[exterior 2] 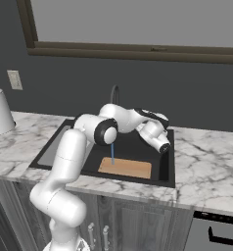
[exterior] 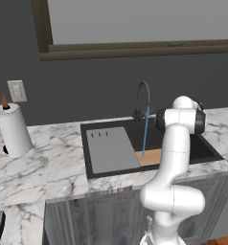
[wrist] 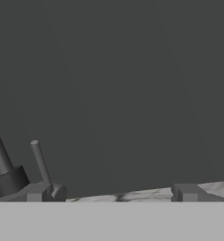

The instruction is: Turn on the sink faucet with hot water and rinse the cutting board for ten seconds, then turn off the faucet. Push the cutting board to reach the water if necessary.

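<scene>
Tan wood marks the cutting board (exterior 2: pixel 125 168), lying flat at the near side of the sink (exterior 2: pixel 167 169), its long axis running along the counter's (exterior: pixel 34 167) front edge. Water (exterior: pixel 145 131) falls in a straight pale blue stream onto the board's left part. Left of the board rests a grey panel (exterior: pixel 110 149) with three slots. Behind it, the sink faucet (exterior: pixel 141 98) arches its spout forward over the basin. The gripper (wrist: pixel 111 192) faces the dark back wall (wrist: pixel 132 84) with its jaws spread wide and nothing between them, the left fingertip (wrist: pixel 36 192) right beside the faucet's lever.
</scene>
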